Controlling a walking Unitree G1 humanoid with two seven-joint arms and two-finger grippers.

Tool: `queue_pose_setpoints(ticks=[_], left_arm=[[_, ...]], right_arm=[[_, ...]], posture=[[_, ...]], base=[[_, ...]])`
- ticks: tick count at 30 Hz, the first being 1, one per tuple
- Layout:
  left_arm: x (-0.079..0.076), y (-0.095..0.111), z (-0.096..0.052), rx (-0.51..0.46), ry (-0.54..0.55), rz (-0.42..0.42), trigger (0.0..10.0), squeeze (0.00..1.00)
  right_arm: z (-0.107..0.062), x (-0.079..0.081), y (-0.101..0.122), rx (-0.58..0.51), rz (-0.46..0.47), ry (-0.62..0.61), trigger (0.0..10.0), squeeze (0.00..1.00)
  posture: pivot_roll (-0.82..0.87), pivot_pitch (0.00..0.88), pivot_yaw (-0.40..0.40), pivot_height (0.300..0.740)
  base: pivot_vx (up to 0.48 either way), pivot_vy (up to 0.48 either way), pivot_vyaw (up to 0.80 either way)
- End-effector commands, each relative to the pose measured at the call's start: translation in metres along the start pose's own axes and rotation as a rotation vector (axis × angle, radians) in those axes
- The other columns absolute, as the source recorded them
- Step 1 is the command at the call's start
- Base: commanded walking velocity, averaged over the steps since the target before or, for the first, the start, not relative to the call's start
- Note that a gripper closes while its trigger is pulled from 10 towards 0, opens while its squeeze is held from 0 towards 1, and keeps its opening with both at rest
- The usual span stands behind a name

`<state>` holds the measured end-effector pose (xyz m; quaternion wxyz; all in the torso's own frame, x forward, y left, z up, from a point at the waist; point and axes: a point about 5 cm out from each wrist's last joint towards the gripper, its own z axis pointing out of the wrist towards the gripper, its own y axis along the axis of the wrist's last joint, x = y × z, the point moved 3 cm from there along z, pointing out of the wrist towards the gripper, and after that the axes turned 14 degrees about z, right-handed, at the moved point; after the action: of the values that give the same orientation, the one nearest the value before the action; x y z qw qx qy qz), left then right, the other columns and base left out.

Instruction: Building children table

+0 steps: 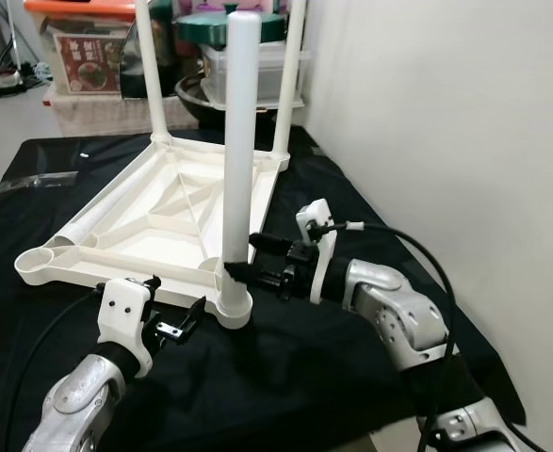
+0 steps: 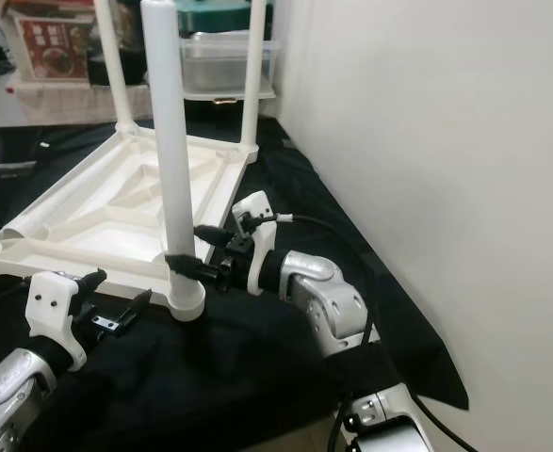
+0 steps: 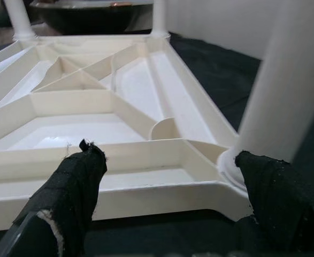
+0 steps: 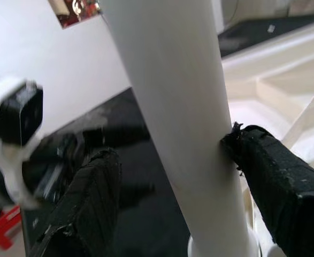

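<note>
The white children's table [image 1: 172,212] is lying upside down on the black-covered counter [image 1: 333,377], with its near leg [image 1: 238,151] standing upright in the corner socket and two more legs rising at the far corners. The right end effector [image 1: 240,271] is reaching in low on the near leg, its fingers [image 4: 277,182] spread either side of the tube — one pad touching it, the other apart from it. The left end effector [image 1: 177,309] is hovering open just before the table's near edge, and the red label on the box [image 1: 92,58] behind is carrying writing too small to read.
</note>
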<state>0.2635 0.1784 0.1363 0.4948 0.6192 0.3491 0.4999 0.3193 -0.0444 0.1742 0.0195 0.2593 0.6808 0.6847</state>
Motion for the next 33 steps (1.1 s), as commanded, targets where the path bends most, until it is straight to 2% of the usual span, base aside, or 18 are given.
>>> queue_pose_setpoints(ticks=[1, 7, 10, 11, 12, 13, 20, 21, 23, 24, 26, 27, 28, 29, 30, 31, 32, 33], left_arm=[[-0.001, 0.001, -0.002, 0.000, 0.000, -0.005, 10.0, 0.00], [-0.003, 0.002, 0.002, -0.007, -0.023, -0.011, 10.0, 0.00], [-0.004, 0.003, 0.007, -0.014, -0.028, -0.011, 10.0, 0.00], [-0.004, 0.003, 0.007, -0.014, -0.028, -0.011, 10.0, 0.00], [-0.004, 0.003, 0.007, -0.015, -0.025, -0.009, 10.0, 0.00], [-0.003, 0.003, 0.007, -0.014, -0.023, -0.008, 10.0, 0.00], [-0.001, 0.002, 0.004, -0.013, -0.011, -0.005, 10.0, 0.00], [0.000, 0.002, 0.002, -0.012, -0.004, -0.004, 10.0, 0.00], [0.001, 0.002, 0.002, -0.012, -0.002, -0.004, 10.0, 0.00], [0.001, 0.002, 0.002, -0.013, -0.002, -0.004, 10.0, 0.00], [0.001, 0.002, 0.002, -0.013, -0.002, -0.004, 10.0, 0.00], [0.001, 0.002, 0.002, -0.014, -0.002, -0.004, 10.0, 0.00], [0.001, 0.002, 0.002, -0.014, -0.002, -0.004, 10.0, 0.00], [0.000, 0.002, 0.003, -0.014, -0.002, -0.004, 10.0, 0.00], [0.000, 0.002, 0.003, -0.015, -0.002, -0.004, 10.0, 0.00], [0.000, 0.002, 0.003, -0.015, -0.002, -0.004, 10.0, 0.00], [0.000, 0.002, 0.004, -0.015, -0.003, -0.006, 10.0, 0.00], [0.000, 0.002, 0.004, -0.015, -0.003, -0.006, 10.0, 0.00]], right_arm=[[-0.008, -0.004, -0.010, 0.043, 0.014, -0.032, 10.0, 0.00], [-0.020, -0.005, -0.011, 0.024, 0.040, -0.037, 10.0, 0.00], [-0.006, 0.002, -0.004, -0.025, 0.038, -0.003, 10.0, 0.00], [-0.006, 0.002, -0.004, -0.025, 0.038, -0.003, 10.0, 0.00], [0.006, 0.004, -0.002, -0.049, 0.031, 0.004, 10.0, 0.00], [0.011, 0.005, -0.001, -0.062, 0.030, 0.010, 10.0, 0.00], [0.022, 0.014, 0.002, -0.092, 0.033, 0.038, 10.0, 0.00], [0.038, 0.014, 0.008, -0.144, 0.041, -0.008, 10.0, 0.00], [0.044, 0.012, 0.010, -0.169, 0.049, -0.044, 10.0, 0.00], [0.051, 0.002, 0.015, -0.211, 0.059, -0.142, 4.4, 0.00], [0.051, 0.002, 0.015, -0.211, 0.059, -0.142, 4.4, 0.00], [0.055, -0.014, 0.018, -0.248, 0.078, -0.298, 0.0, 0.00], [0.055, -0.014, 0.018, -0.248, 0.078, -0.298, 0.0, 0.00], [0.051, -0.035, 0.021, -0.301, 0.130, -0.475, 0.0, 0.00], [0.048, -0.047, 0.022, -0.332, 0.170, -0.592, 0.0, 0.00], [0.048, -0.047, 0.022, -0.332, 0.170, -0.592, 0.0, 0.00], [0.027, -0.070, 0.016, -0.328, 0.159, -0.837, 0.0, 0.00], [0.027, -0.070, 0.016, -0.328, 0.159, -0.837, 0.0, 0.00]], posture=[[0.11, 0.000, -0.067, 0.740], [0.09, 0.000, -0.053, 0.740], [0.09, 0.000, -0.057, 0.740], [0.09, 0.000, -0.057, 0.740], [0.11, 0.000, -0.067, 0.740], [0.11, 0.000, -0.071, 0.740], [0.12, 0.000, -0.077, 0.740], [0.12, 0.000, -0.080, 0.740], [0.12, 0.000, -0.080, 0.740], [0.12, 0.000, -0.081, 0.740], [0.12, 0.000, -0.081, 0.740], [0.12, 0.000, -0.081, 0.740], [0.12, 0.000, -0.081, 0.740], [0.13, 0.000, -0.082, 0.740], [0.13, 0.000, -0.082, 0.740], [0.13, 0.000, -0.082, 0.740], [0.12, 0.000, -0.077, 0.740], [0.12, 0.000, -0.077, 0.740]], base=[[0.000, 0.000, 0.00], [0.000, 0.000, 0.00], [0.000, 0.000, 0.00], [0.000, 0.000, 0.00], [0.000, 0.000, 0.00], [0.000, 0.000, 0.00], [0.000, 0.000, 0.00], [0.000, 0.000, 0.00], [0.000, 0.000, 0.00], [0.000, 0.000, 0.00], [0.000, 0.000, 0.00], [0.000, 0.000, 0.00], [0.000, 0.000, 0.00], [0.000, 0.000, 0.00], [0.000, 0.000, 0.00], [0.000, 0.000, 0.00], [0.000, 0.000, 0.00], [0.000, 0.000, 0.00]])
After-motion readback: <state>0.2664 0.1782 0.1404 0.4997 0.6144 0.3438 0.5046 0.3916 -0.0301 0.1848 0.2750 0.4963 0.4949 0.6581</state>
